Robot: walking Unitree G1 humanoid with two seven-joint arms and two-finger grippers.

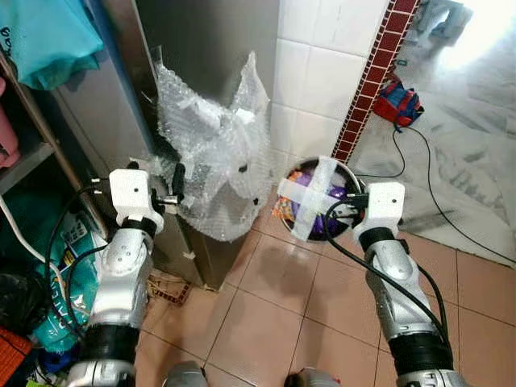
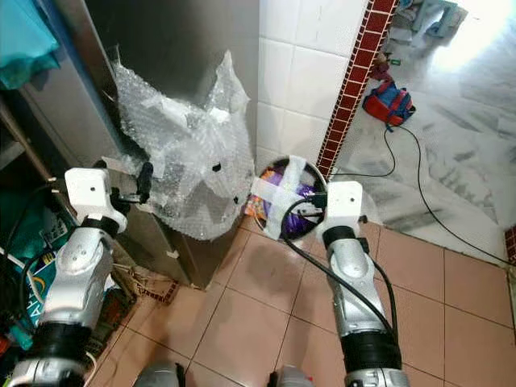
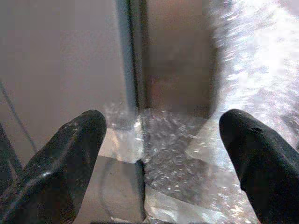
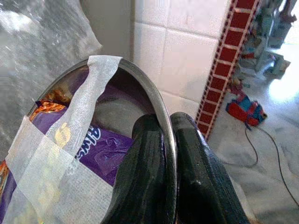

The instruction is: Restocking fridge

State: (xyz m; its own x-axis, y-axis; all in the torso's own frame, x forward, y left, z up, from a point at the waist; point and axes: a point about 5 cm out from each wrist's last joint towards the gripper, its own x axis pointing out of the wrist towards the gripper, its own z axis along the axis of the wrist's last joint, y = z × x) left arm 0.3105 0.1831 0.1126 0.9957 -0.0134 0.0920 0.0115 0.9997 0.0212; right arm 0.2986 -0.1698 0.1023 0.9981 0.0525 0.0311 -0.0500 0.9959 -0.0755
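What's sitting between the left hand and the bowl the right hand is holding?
In the left eye view, a crumpled sheet of bubble wrap taped to the fridge corner lies between the left hand and the taped metal bowl gripped by the right hand.

Floor: terracotta tiles at lower centre. Wall: white tiles at upper centre, red tile strip alongside. Sunlit marble floor at upper right.
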